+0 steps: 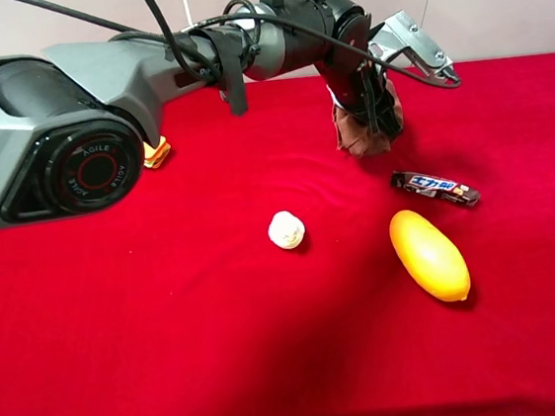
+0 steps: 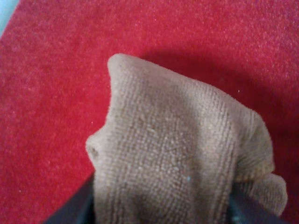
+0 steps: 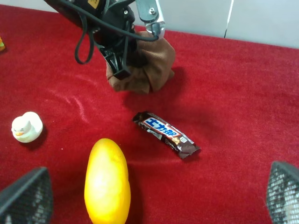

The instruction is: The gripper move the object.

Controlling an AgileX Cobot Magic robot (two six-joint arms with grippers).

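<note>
Brown towel (image 1: pixel 358 138) hangs bunched in the left gripper (image 1: pixel 375 118), jaws clamped on its top. A shallow pinch could let it slip, or its hem could sweep the chocolate bar (image 1: pixel 435 189) nearby to the right. Farther over, the right gripper (image 3: pixel 154 193) stands spread, empty.

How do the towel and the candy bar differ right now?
The towel is brown, soft and rumpled; the candy bar is a dark, glossy wrapper with blue-and-white print. The towel is gripped by the left gripper; the bar lies flat, untouched. The towel is bulkier, the bar slim. Both are over the red table.
</note>
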